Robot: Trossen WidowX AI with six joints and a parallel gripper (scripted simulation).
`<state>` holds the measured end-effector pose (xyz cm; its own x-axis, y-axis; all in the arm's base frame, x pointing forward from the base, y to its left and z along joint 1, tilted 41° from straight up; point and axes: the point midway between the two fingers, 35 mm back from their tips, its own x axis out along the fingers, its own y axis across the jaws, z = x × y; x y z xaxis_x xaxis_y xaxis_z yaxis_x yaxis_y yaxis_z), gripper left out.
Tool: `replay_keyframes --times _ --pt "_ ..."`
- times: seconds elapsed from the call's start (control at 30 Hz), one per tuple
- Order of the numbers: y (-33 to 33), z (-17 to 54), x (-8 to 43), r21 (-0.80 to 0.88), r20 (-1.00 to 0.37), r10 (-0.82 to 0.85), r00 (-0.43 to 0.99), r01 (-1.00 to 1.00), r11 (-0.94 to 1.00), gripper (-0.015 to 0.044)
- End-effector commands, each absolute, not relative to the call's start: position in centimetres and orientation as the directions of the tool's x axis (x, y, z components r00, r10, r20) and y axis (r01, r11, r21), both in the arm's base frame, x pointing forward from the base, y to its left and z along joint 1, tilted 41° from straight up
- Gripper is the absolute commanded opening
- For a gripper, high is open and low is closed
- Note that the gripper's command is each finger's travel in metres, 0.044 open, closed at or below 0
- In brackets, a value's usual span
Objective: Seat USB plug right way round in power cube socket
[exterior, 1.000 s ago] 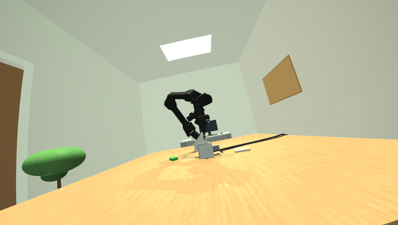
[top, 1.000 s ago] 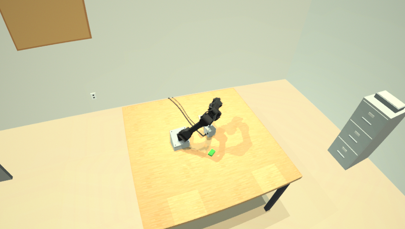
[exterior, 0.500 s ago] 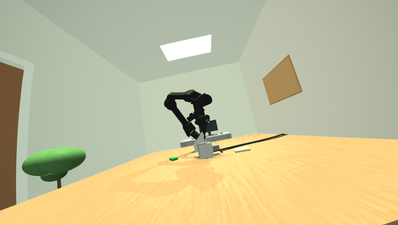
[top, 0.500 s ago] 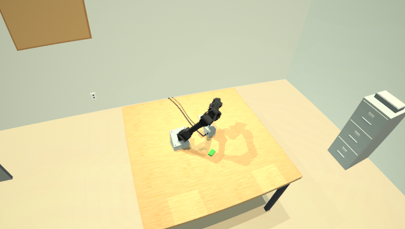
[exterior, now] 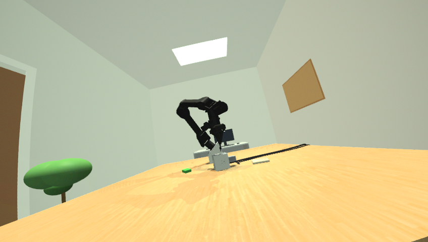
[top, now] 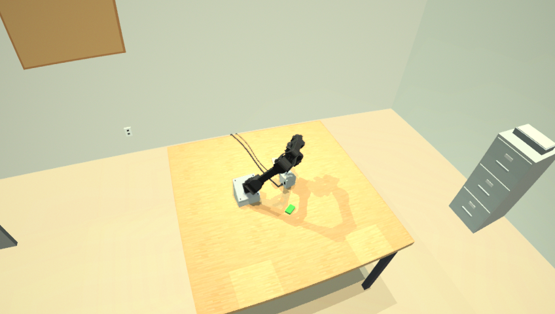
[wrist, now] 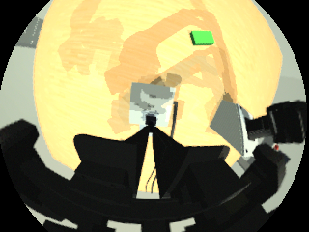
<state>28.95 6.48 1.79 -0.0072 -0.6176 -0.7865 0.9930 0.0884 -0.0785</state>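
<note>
The power cube (top: 288, 181) (exterior: 221, 162) (wrist: 144, 93) is a light grey block standing on the table beside the arm's base. My gripper (exterior: 220, 147) (wrist: 151, 129) points down over the cube's top and is shut on the small dark USB plug (wrist: 151, 119). The plug is at or just above the cube's top face, near the edge closest to the fingers in the wrist view. The socket under it is hidden. How deep the plug sits and which way round it is cannot be told. The arm hides the fingertips in the top view.
A green block (top: 290, 209) (exterior: 186, 170) (wrist: 202, 38) lies on the table. A flat white piece (exterior: 260, 161) lies beyond the cube. Dark cables (top: 252, 156) (exterior: 270, 154) run from the cube's side to the table's back edge. The arm's grey base (top: 248, 199) is close by.
</note>
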Motion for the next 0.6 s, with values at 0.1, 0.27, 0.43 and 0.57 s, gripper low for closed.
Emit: replay_keyframes --times 0.1,0.27,0.43,0.57 --pt "6.52 1.67 28.94 -0.080 -0.793 -0.610 -0.008 0.993 0.091 0.0000" --pt "6.50 1.61 28.95 -0.080 -0.795 -0.607 -0.009 0.993 0.090 0.0000" --pt "6.49 1.54 28.95 -0.080 -0.797 -0.603 -0.009 0.993 0.090 0.0000" --pt "6.48 1.49 28.96 -0.079 -0.799 -0.601 -0.009 0.993 0.090 0.0000"
